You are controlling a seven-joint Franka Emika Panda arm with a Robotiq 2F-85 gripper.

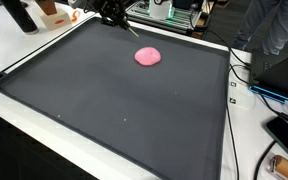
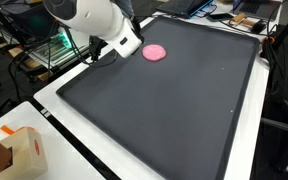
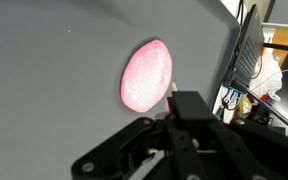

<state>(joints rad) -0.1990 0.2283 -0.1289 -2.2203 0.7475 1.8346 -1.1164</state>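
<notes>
Gripper (image 3: 179,108) — dark linkage filling the wrist view's lower edge; whether its jaws stand parted or closed cannot be told. Near it but apart, a pink disc (image 3: 146,75) lies flat on the black mat (image 1: 114,110) — toward the mat's arm-side edge.

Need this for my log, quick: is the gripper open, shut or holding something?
Gripper: cannot be told; the pink disc lies apart from it on the black mat.

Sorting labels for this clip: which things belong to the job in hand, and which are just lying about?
In hand:
claw
pink blob
mat it lies on

Lying about:
box
cables
</notes>
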